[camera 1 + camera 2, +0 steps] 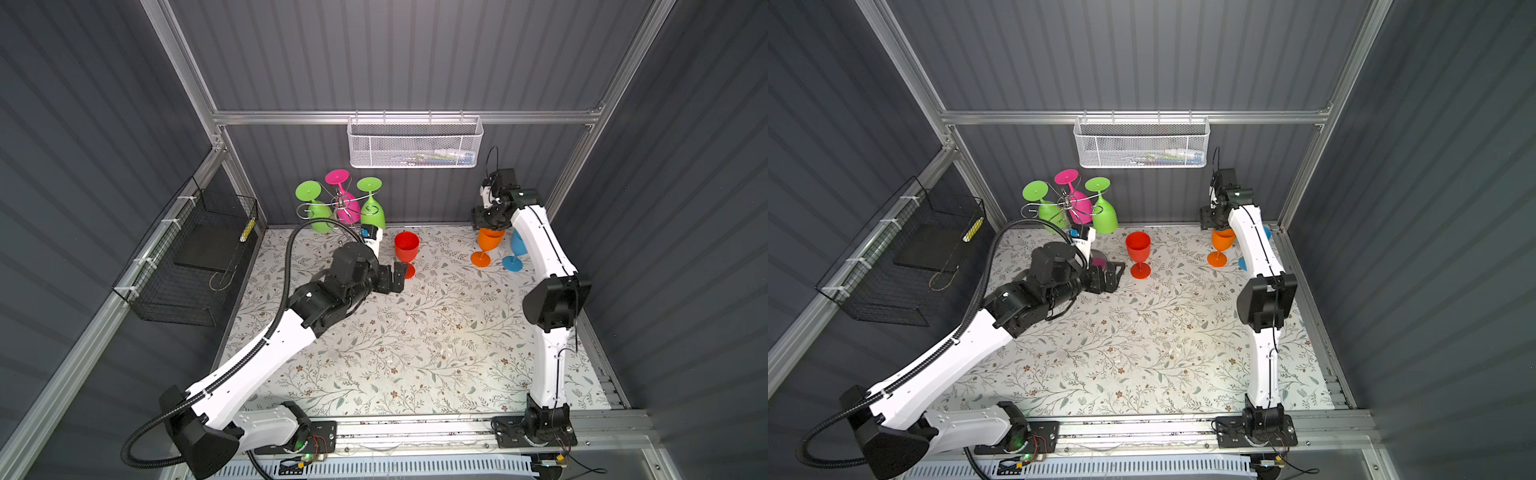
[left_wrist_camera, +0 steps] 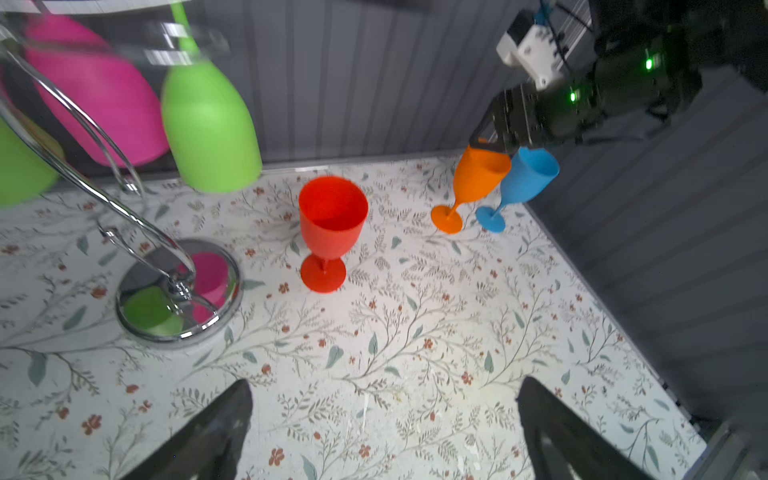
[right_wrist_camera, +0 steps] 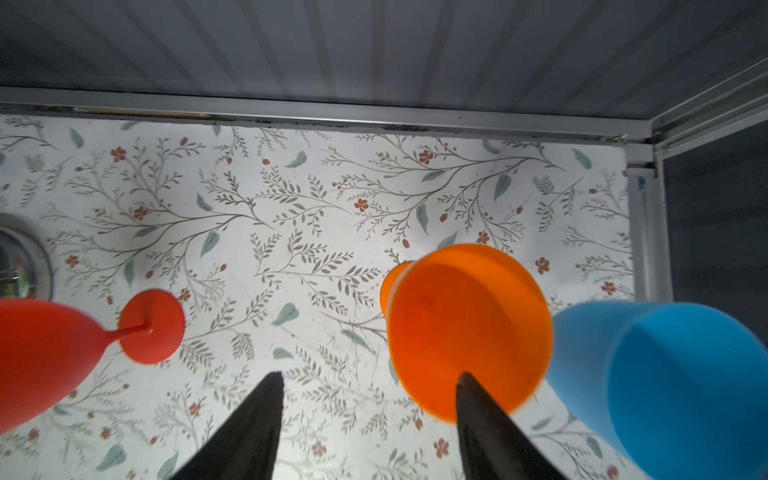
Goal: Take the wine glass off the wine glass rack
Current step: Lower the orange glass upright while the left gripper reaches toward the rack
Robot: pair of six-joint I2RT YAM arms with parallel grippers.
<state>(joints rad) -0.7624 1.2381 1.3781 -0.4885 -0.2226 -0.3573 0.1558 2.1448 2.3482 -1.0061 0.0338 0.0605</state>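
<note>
Where the desk [image 1: 415,353] meets the back wall [image 1: 415,62], left of centre, the chrome wine glass rack [image 1: 341,202] hangs a pink glass [image 1: 347,210] between green glasses [image 1: 372,214]. The left arm [image 1: 270,340] largely hides its mirror base [image 2: 224,316] from above; the left wrist view shows it. Left claw [image 2: 386,384] gapes empty near the red glass [image 1: 406,247]; right claw [image 3: 370,374] is parted over the orange glass [image 3: 469,328].

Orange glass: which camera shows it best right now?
Left wrist: the orange glass shows from the side, bowl to foot, standing on the table. Right wrist looks straight down into its bowl, stem hidden. In both top views it is small, its rim partly hidden.
</note>
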